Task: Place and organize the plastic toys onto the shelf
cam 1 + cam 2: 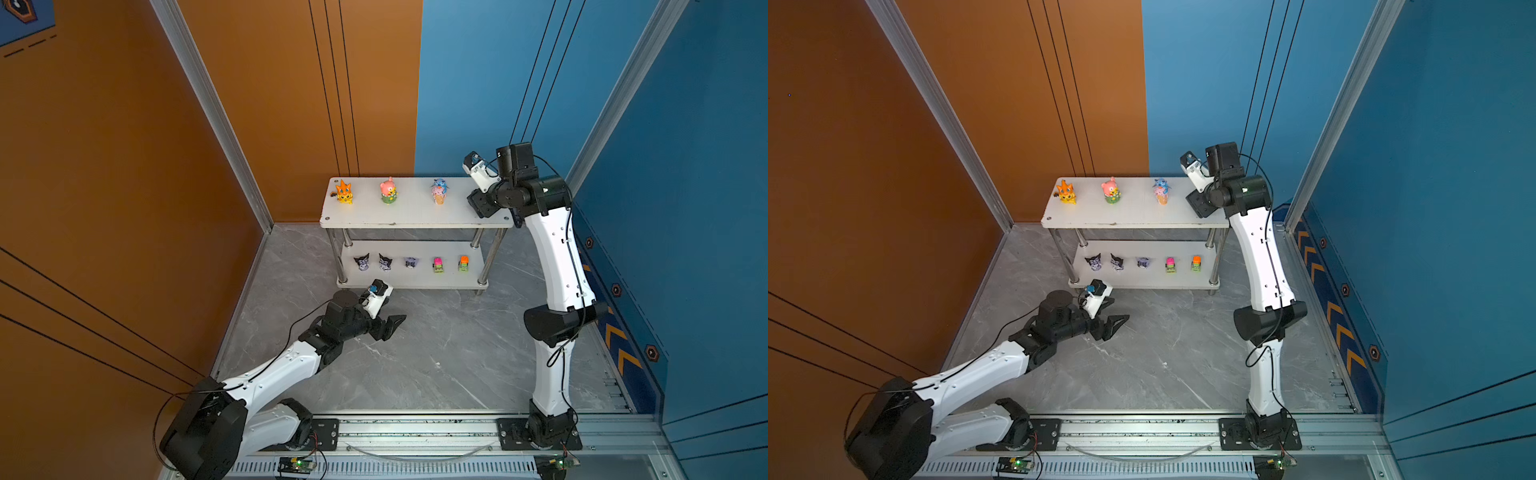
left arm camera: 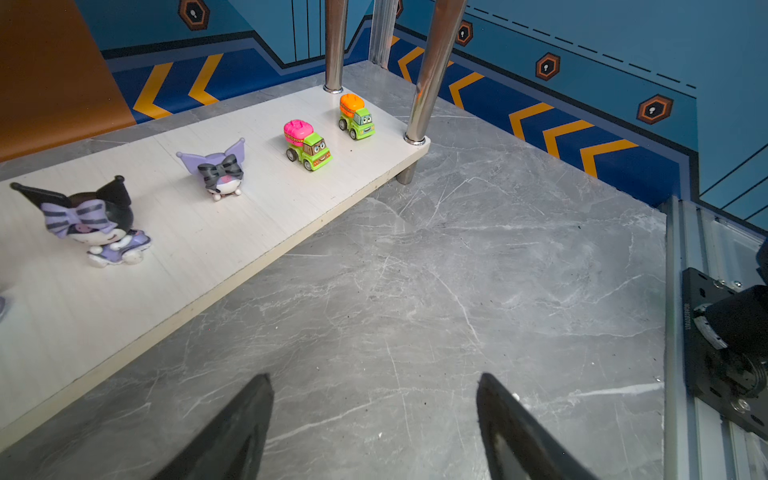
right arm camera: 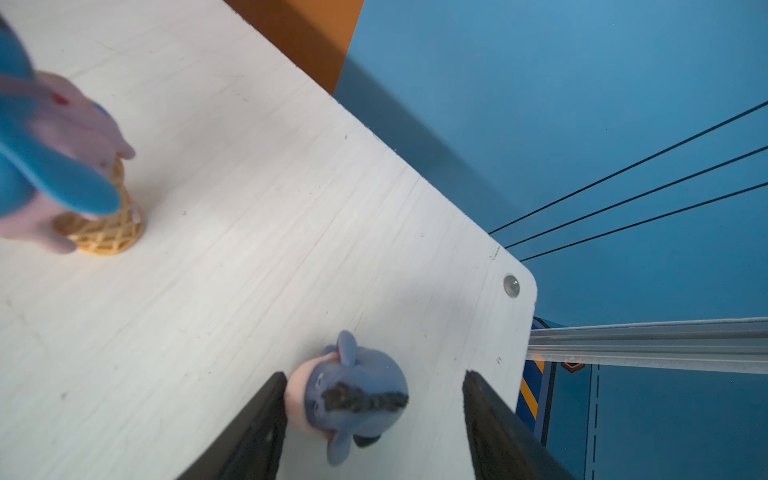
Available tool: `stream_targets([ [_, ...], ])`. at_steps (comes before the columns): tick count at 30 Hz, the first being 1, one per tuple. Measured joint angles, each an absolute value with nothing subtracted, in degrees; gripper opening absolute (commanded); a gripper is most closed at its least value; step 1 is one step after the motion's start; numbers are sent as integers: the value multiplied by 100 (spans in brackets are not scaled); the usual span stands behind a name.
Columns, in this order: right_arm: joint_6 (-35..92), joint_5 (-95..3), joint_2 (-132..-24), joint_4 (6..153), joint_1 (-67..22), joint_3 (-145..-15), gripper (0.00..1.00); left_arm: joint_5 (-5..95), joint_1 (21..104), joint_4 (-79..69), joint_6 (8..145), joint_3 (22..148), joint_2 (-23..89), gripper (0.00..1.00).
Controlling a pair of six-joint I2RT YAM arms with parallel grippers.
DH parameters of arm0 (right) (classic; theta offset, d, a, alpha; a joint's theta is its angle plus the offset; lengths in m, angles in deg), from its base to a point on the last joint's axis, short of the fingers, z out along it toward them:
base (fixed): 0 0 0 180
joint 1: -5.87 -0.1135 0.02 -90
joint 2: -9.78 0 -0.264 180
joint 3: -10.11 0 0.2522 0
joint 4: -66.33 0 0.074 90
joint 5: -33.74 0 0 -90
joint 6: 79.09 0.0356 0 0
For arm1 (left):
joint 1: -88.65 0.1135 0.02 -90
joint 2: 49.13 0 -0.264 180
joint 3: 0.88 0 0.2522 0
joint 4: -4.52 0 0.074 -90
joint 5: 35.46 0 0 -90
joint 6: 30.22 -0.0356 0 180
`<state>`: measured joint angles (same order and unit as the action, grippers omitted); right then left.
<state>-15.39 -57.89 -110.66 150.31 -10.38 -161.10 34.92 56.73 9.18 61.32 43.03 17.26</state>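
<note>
Right wrist view: we see the small grey-blue plastic donkey [image 3: 353, 399] on the white shelf board [image 3: 249, 187], between the spread jaws of the right gripper [image 3: 372, 373], nearer one finger.

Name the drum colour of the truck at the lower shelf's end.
Orange drum on a green truck; clearest in the left wrist view.

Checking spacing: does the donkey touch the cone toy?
Apart: the right wrist view shows bare shelf between donkey and cone toy.
</note>
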Motion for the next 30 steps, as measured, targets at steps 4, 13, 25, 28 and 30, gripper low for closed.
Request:
stream_targets([
  [4,-1364,-5445,-10998,15044,-889,-16110,73,3477,5673,922,6132,4303,1726,78],
  [13,-923,-4324,-10450,15029,-443,-16110,75,3477,5673,922,6132,4303,1726,78],
  [25,255,-4442,-7978,13724,-262,-13364,72,3941,5673,944,6130,4188,1117,80],
  [28,666,-5192,-6745,13167,-212,-11559,70,4566,5673,942,6130,3927,618,81],
  [30,889,-5675,-5969,12845,-140,-10481,68,5005,5675,939,6132,3744,325,82],
])
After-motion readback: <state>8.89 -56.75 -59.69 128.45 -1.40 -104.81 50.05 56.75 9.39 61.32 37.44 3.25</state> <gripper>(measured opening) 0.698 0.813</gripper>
